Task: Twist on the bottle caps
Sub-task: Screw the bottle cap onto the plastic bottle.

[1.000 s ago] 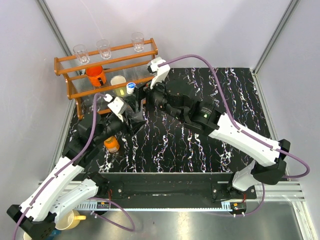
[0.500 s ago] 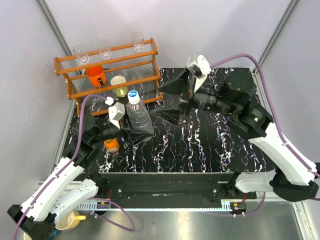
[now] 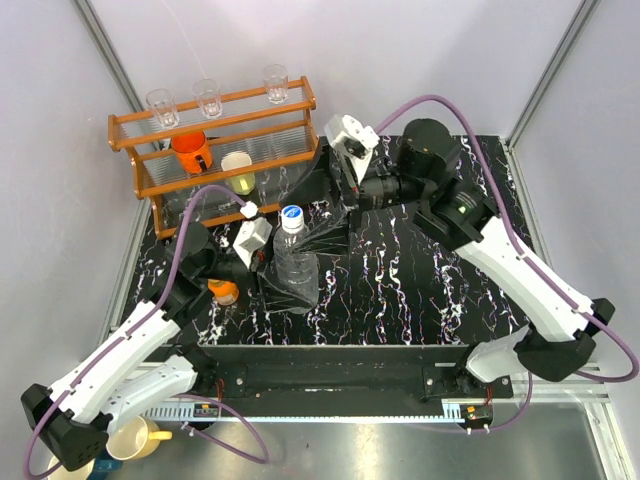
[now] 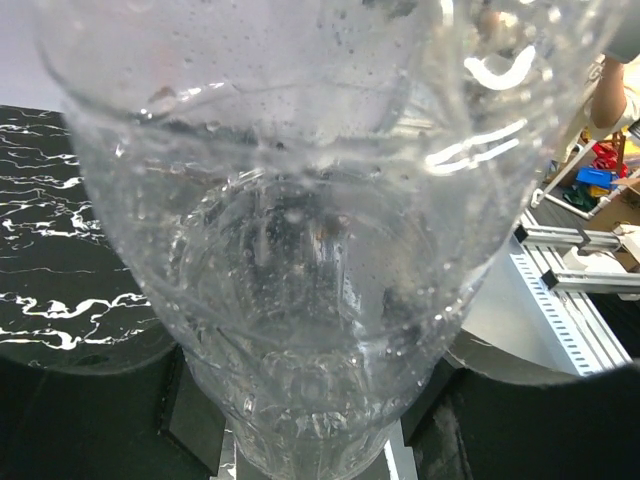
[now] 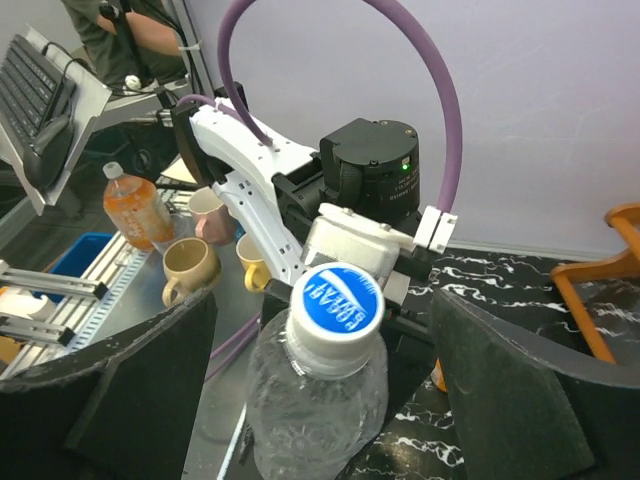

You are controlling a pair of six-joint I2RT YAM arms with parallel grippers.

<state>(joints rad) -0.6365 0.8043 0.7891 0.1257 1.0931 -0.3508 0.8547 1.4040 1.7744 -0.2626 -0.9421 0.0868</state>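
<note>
The clear water bottle (image 3: 291,252) stands upright, with the blue-rimmed white cap (image 3: 292,214) sitting on its neck. My left gripper (image 3: 289,287) is shut on the bottle's lower body; in the left wrist view the bottle (image 4: 300,250) fills the frame between the fingers (image 4: 190,410). My right gripper (image 3: 313,208) is open, and the cap (image 5: 337,300) sits between its fingertips (image 5: 180,350) without touching them. The short orange bottle (image 3: 224,292) stands on the table beside the left arm, partly hidden. I cannot make out its orange cap.
A wooden rack (image 3: 215,150) at the back left holds three clear glasses, an orange mug (image 3: 190,150) and a pale cup (image 3: 238,168). Mugs (image 5: 190,262) and a drink bottle (image 5: 135,210) sit beyond the table's near edge.
The right gripper left the cap near the rack, swung away right, then came back with its fingers either side of the cap. The left gripper carried the bottle nearer and rightwards.
</note>
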